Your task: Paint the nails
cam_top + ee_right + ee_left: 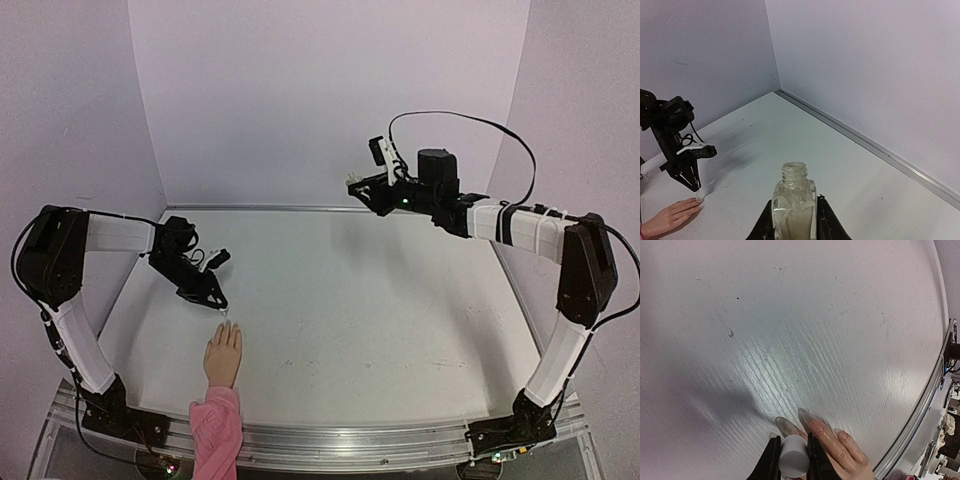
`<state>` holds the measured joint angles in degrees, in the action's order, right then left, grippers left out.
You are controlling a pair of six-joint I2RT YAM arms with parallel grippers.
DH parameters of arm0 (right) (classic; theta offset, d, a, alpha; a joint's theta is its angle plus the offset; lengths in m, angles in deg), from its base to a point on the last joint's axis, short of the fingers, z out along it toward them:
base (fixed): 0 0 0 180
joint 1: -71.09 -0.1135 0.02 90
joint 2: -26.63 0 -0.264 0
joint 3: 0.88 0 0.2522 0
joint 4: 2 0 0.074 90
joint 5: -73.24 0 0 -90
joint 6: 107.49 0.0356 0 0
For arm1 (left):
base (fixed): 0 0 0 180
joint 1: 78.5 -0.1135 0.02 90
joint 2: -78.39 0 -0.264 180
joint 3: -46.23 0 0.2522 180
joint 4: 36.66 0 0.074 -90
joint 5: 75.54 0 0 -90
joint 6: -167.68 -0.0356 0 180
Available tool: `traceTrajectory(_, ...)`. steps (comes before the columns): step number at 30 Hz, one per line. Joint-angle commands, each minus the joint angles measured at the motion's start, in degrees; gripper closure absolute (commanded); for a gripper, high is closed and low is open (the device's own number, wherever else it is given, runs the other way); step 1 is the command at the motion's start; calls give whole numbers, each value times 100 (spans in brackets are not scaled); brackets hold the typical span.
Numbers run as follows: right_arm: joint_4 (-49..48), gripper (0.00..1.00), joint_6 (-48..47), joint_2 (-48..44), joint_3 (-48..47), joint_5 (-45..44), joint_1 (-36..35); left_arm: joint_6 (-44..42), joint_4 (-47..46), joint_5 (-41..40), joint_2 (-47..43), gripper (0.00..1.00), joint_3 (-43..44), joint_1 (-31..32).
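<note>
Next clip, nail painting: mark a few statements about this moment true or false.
1. The left gripper is shut on a white cap. True.
2. The bottle in the right gripper is capped. False: its neck is open.
3. The right gripper rests on the table beside the hand. False: it hangs raised, far across from the hand.
4. The hand wears a pink sleeve. True.

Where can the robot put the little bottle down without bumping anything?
The whole middle and right of the table is bare, from the back wall to the near rail. Crowded only at the front left, where the left gripper holds the brush cap over the mannequin hand. The right gripper holds the bottle above the back right.
</note>
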<state>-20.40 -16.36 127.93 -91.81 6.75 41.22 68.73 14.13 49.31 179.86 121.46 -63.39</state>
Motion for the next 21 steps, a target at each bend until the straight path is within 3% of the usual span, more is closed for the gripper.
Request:
traceTrajectory(1,-388,100,72,-207,-11,93,24,-70,-21,176,74,100,214,27)
traceTrajectory(21,-403,100,90,-257,81,75,21,-71,-28,193,205,100,286,40)
